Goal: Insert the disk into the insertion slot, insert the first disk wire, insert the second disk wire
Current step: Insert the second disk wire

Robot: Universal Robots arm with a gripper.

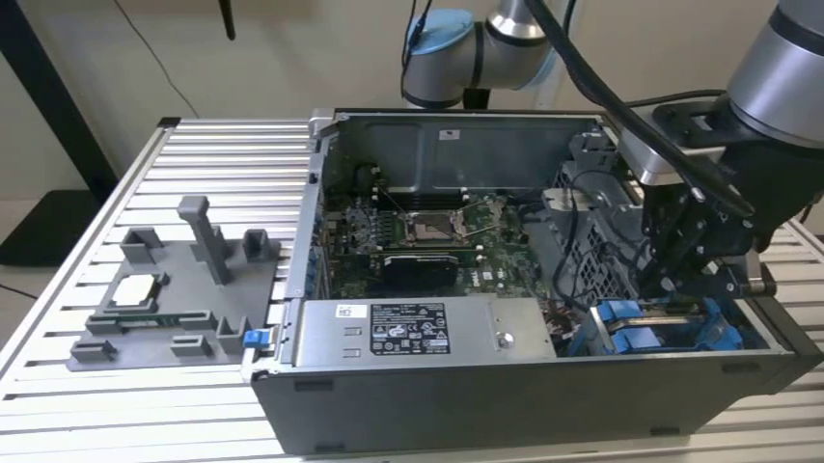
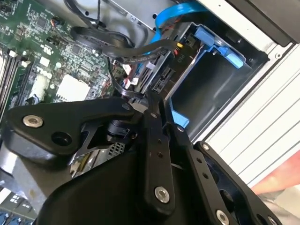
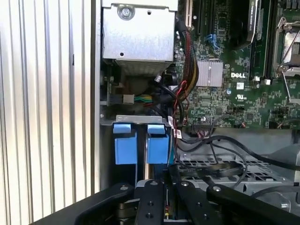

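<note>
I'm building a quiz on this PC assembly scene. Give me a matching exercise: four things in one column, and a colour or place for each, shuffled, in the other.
Things:
1. gripper
2. power supply
3. motherboard
4. fixture

Descriptions:
A. grey, on the slatted table outside the case
B. green, on the case floor
C. black, over the blue drive bay
D. labelled box along the case's near wall

Pairs: 1-C, 2-D, 3-B, 4-A

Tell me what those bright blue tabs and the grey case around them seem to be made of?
The blue tabs look like moulded plastic: uniform saturated colour, soft matte sheen, rounded edges. The computer case looks like sheet metal, painted dark grey outside and bare silvery inside, with thin folded edges. The black tool beside them appears to be matte metal, though that is less certain.
</note>
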